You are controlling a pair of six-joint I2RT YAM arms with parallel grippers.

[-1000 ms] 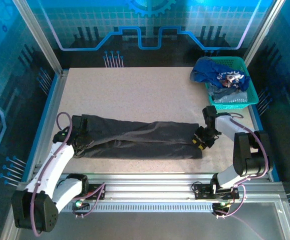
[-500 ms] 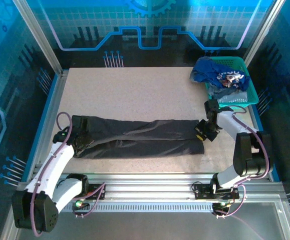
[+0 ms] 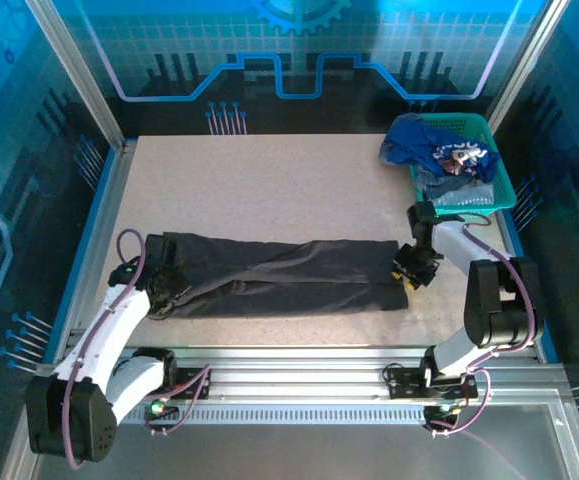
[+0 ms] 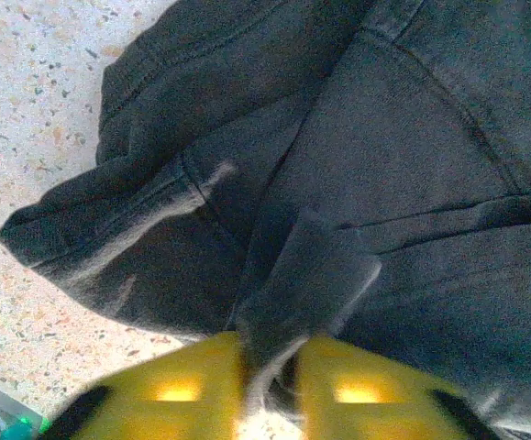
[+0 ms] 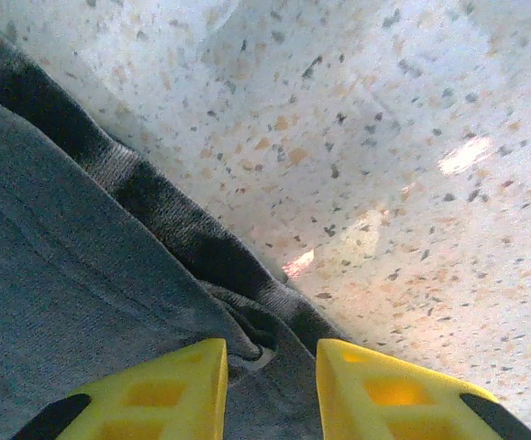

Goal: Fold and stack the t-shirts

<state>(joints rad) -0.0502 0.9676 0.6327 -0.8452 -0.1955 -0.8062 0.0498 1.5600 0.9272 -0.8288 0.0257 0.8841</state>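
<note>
- While both arms sit at opposite ends of it, the charcoal t-shirt [image 3: 279, 275] lies as a long narrow band across the near half of the surface [image 3: 269, 180], with its long axis running left to right.
- Left pincer [image 3: 161, 292] is at the band's left end. In the wrist view its yellow fingers [image 4: 178, 394] are nearly together, with a ridge of charcoal cloth pinched up between them, but they are opening, so it has no firm hold.
- Right pincer [image 3: 409, 277] is at the band's right end. The wrist view shows a clear gap between the jaws, with the ribbed hem lying beneath them. I read that as no grip on the edge.
- Bare speckled surface lies just beyond that hem, on the right and far side.
- Key relation: each pincer is at one short end and the whole garment lies between them. Neither arm is nearer to it, so the next fold has to be made by both arms together.
- My guess is that one end gets carried along the long axis over the other, left to right or the reverse.
- Risk: the layers look loosely crossed mid-band and could slide apart if the two ends are lifted unevenly.
- Teal basket [image 3: 501, 185] sits in the far right corner, well apart from the band. It holds the blue t-shirt [image 3: 409, 140], which drapes over its left rim, and a pale t-shirt [image 3: 459, 192]. Both are unfolded, so most of the task is left.
</note>
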